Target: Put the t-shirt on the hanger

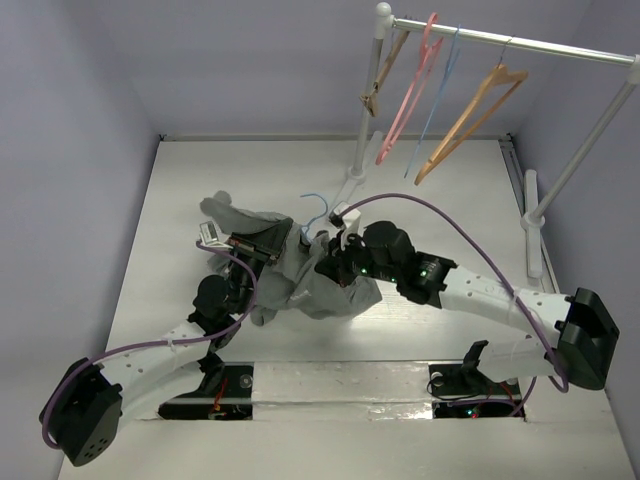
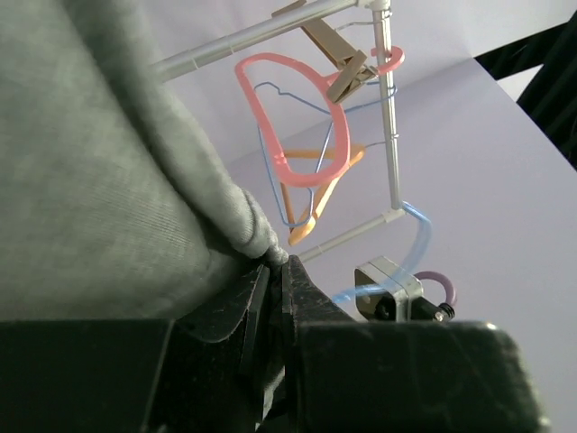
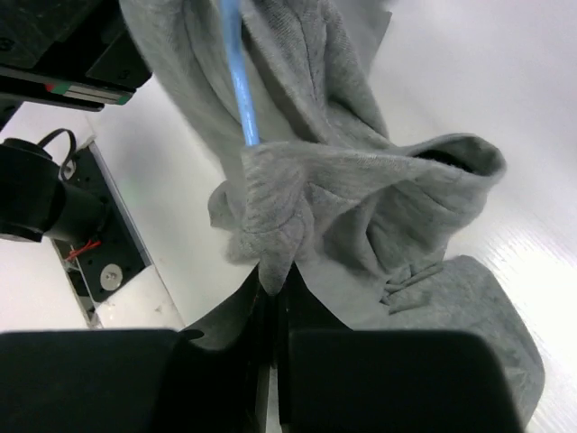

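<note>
The grey t-shirt (image 1: 300, 280) is held bunched above the table between both arms. The light-blue hanger is inside it; only its hook (image 1: 318, 207) sticks out at the far side. My left gripper (image 1: 262, 250) is shut on a fold of the t-shirt (image 2: 108, 180), pinched at the jaw tips (image 2: 278, 262). My right gripper (image 1: 335, 262) is shut on another fold of the t-shirt (image 3: 361, 207), gripped at the tips (image 3: 275, 284). A blue bar of the hanger (image 3: 239, 81) runs into the cloth above that fold. Its hook also shows in the left wrist view (image 2: 416, 242).
A white clothes rack (image 1: 520, 42) stands at the far right, with a pink hanger (image 1: 410, 90), a thin blue hanger (image 1: 437, 95), a tan wooden hanger (image 1: 470, 115) and a clothespin (image 1: 378, 85). Its feet (image 1: 533, 215) rest on the table. Walls enclose the table.
</note>
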{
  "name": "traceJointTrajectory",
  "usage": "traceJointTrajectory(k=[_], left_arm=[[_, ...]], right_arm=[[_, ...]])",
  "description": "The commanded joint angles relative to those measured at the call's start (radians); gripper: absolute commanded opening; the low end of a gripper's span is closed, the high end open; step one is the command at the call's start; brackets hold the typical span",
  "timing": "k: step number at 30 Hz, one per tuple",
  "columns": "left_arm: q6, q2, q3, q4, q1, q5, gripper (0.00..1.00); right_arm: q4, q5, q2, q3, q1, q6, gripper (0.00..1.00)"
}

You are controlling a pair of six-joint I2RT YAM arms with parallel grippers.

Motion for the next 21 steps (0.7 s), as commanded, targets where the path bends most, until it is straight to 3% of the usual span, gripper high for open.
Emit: traceJointTrajectory(k=[1,2,6,9,16,21], left_arm=[[0.026,-0.026,0.045,0.024,0.001,0.024,0.0],[0.039,-0.028,0.061,0.003,0.001,0.022,0.0],[0.136,-0.066,0.115,-0.181,0.001,-0.018,0.53],[0.22,-0.12,0.144,-0.305,0.001,-0.068,0.64],[0.378,-0.257,0.215,-0.53,0.01,-0.229,0.68],[0.501,-0.191,0.308,-0.617,0.01,-0.228,0.55]], right_arm=[[0.055,0.084,-0.026,0.035,0.003,0.008,0.0],[0.04,0.097,-0.05,0.029,0.003,0.013,0.0],[-0.023,0.149,-0.115,0.006,0.003,0.03,0.0],[-0.084,0.164,-0.168,-0.005,0.003,0.034,0.0],[-0.149,0.17,-0.267,-0.033,0.003,0.036,0.0],[-0.19,0.16,-0.314,-0.04,0.003,0.041,0.0]])
